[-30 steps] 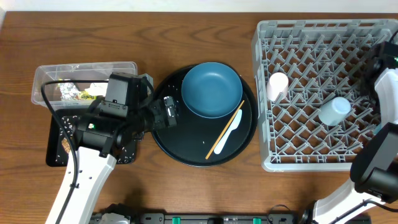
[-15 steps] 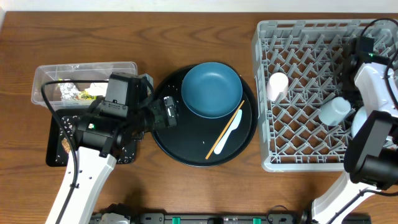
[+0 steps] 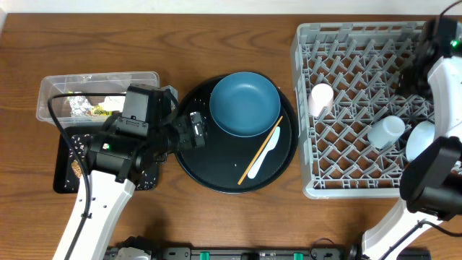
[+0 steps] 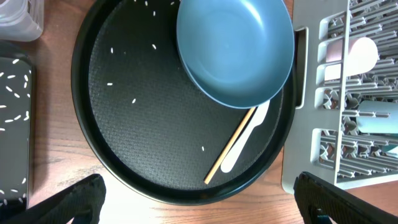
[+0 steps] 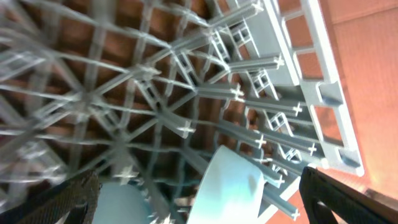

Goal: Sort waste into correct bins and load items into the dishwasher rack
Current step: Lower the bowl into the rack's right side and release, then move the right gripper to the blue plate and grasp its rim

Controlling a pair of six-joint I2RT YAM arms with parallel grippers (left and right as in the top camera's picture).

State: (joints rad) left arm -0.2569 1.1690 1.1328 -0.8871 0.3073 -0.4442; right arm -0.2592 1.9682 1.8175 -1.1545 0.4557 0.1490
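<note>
The dark blue dish (image 3: 245,103) lies on the round black tray (image 3: 209,177), with the wooden chopstick (image 3: 261,149) and the white knife (image 3: 267,154) beside it. Loose rice grains (image 4: 134,101) dot that tray. My left gripper (image 4: 199,211) hangs open over the tray's left edge, holding nothing. The grey dishwasher rack (image 3: 307,184) holds the pink cup (image 3: 321,99) and the light blue cup (image 3: 386,131). My right gripper (image 5: 199,208) is open above the rack's pegs. A pale bowl (image 5: 233,183) stands on edge below it.
The clear tub (image 3: 144,76) at the left holds the snack wrapper (image 3: 90,110) and the tissue (image 3: 114,101). In front of it lies the flat black tray (image 3: 65,180) with rice on it, partly under my left arm. My right arm (image 3: 447,90) crosses the rack's right side.
My right gripper has opened, and its arm has swung toward the rack's far right corner. The left arm and the things on the round tray have not moved.
</note>
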